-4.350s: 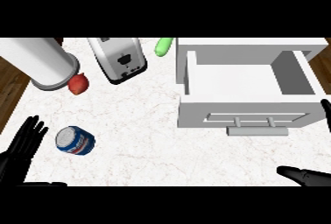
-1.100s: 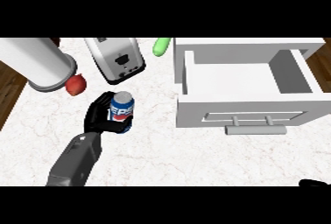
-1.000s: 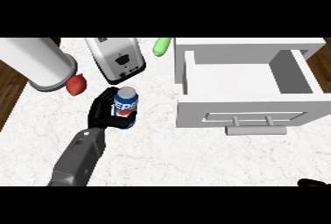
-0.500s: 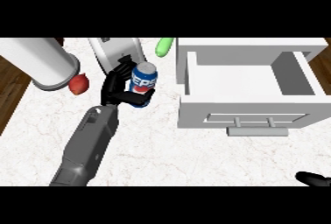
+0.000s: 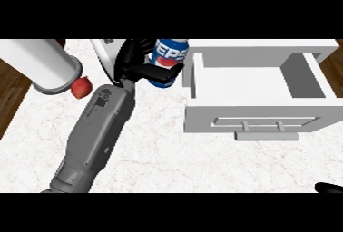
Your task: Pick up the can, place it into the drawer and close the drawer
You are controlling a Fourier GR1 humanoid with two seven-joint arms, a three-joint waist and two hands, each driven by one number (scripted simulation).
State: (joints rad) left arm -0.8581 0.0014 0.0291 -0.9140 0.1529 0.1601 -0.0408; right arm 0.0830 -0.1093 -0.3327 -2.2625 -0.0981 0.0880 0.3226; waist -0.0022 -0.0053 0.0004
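My left hand (image 5: 137, 63) is curled round a blue Pepsi can (image 5: 168, 58) and holds it raised, just left of the open white drawer (image 5: 258, 86). The can stands roughly upright, its lower part wrapped by the thumb. The drawer is pulled out toward me, its inside bare, with a grey handle (image 5: 267, 135) on its front. The left forearm stretches from the lower left up to the can. Only a dark tip of my right hand (image 5: 330, 187) shows at the lower right corner.
A large white cylinder (image 5: 39, 63) stands at the far left, with a small red object (image 5: 81, 87) next to its base. A white appliance (image 5: 107, 54) is mostly hidden behind my left hand. Brown floor shows past the counter's left edge.
The left hand took hold of the can from the counter, lifted it, and carried it up and right, close to the drawer's left wall. The right hand sank to the lower right corner.
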